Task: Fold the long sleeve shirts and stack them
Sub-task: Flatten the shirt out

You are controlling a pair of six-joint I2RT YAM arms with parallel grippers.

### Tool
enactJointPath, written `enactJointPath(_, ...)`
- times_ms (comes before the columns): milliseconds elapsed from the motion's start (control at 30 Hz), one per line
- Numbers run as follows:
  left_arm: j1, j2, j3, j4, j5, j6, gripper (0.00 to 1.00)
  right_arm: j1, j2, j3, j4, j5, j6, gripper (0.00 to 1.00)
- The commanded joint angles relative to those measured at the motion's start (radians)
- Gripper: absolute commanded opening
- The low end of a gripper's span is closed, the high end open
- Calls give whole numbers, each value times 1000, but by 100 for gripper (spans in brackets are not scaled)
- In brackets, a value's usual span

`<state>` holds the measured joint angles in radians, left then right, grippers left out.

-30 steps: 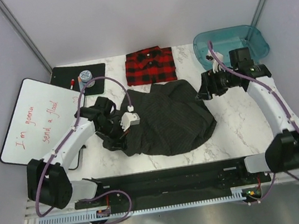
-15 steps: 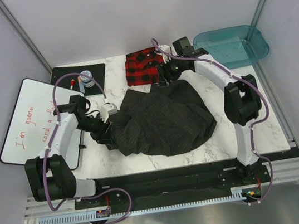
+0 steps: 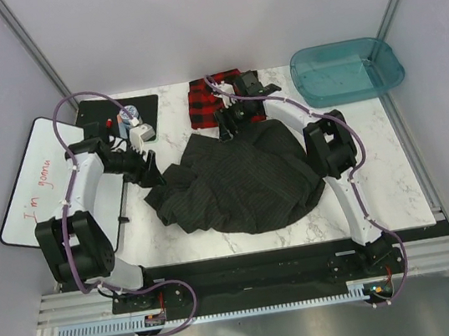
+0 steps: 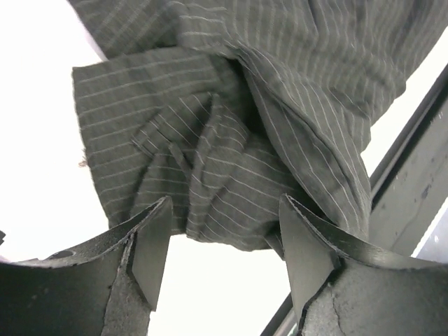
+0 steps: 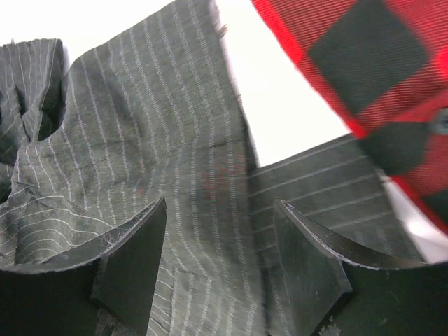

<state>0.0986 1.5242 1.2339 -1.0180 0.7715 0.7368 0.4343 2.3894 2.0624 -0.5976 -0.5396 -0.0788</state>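
left fingers (image 4: 150, 245) and right fingers (image 5: 133, 269) both spread apart, holding nothing, at the crumpled pinstripe shirt (image 3: 244, 186) edges; plaid shirt (image 3: 203, 108) just behind, teal tub (image 3: 345, 70) off right.

The folded shirt (image 3: 201, 108) lies behind the crumpled shirt (image 3: 244, 186), tub (image 3: 348, 72) to its right

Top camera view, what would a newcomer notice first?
A dark pinstriped shirt lies crumpled mid-table, with the left pincer open at its left edge and the right pincer open at its far edge. Behind it sits a folded red plaid shirt, and a teal tub at the far right.
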Motion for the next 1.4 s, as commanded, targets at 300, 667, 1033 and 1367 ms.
enactJointPath(300, -40, 203, 152, 380, -72, -381, 68, 18, -68, -59, -47, -25, -70, 10)
enactJointPath(667, -273, 558, 421, 521, -313, -620, 71, 21, -262, -192, -105, -117, -76, 0)
enactJointPath(1033, -312, 587, 415, 461, -267, -639, 70, 20, -590, -641, -149, -148, -55, 0)
enactJointPath(1367, -338, 390, 208, 489, -101, -571, 73, 49, -909, -1059, -177, -235, -171, 0)
